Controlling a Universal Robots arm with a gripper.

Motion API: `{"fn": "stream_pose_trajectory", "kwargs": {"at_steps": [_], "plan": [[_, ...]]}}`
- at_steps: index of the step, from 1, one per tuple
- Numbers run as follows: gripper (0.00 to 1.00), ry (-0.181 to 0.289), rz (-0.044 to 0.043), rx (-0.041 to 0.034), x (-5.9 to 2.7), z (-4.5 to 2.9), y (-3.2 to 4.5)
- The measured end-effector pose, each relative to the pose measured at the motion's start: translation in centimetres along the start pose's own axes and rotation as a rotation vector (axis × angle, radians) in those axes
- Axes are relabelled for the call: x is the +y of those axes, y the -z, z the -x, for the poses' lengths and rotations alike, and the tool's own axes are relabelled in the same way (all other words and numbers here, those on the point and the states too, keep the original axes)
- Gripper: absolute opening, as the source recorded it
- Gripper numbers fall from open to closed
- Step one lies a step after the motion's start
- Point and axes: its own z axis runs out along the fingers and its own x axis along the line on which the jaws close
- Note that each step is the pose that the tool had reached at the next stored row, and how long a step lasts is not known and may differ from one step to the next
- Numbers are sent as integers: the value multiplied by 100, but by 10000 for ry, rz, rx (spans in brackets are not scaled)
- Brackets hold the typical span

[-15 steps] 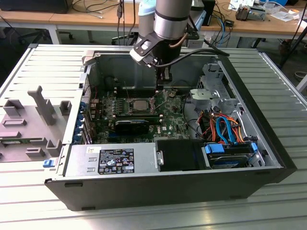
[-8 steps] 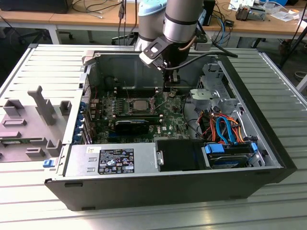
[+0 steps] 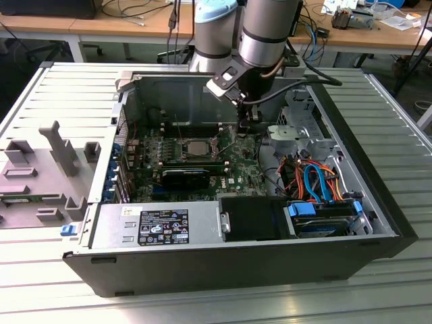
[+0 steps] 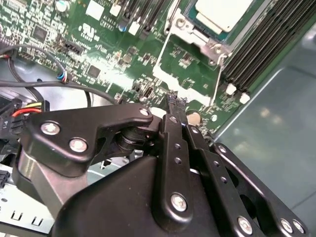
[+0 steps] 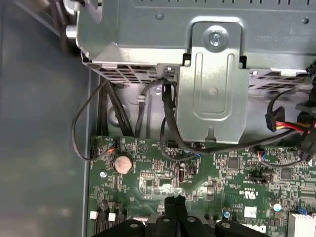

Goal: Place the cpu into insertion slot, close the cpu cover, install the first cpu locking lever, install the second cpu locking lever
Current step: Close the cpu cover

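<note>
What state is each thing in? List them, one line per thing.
cpu: seated, metal top up.
cpu cover: appears open, swung up away from the cpu.
gripper: shut, holding nothing, above the motherboard and off to one side of the cpu.
computer case: lying on its side, open.

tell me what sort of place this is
Probably a robotics lab or workshop. An opened computer case sits on a slatted metal table, a robot arm reaches into it, and wooden benches strewn with cables stand behind.
</note>
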Motion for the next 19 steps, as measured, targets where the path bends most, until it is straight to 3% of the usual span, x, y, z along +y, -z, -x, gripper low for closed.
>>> {"fn": "stream_pose_trajectory", "kwargs": {"at_steps": [3,7,13,16,19], "plan": [[11,1,0,0,45,4,-55],[11,1,0,-2,21,4,-112],[11,2,58,-4,-237,-10,-124],[11,4,88,-5,-414,-20,-131],[11,13,88,-3,-472,-23,-139]]}}
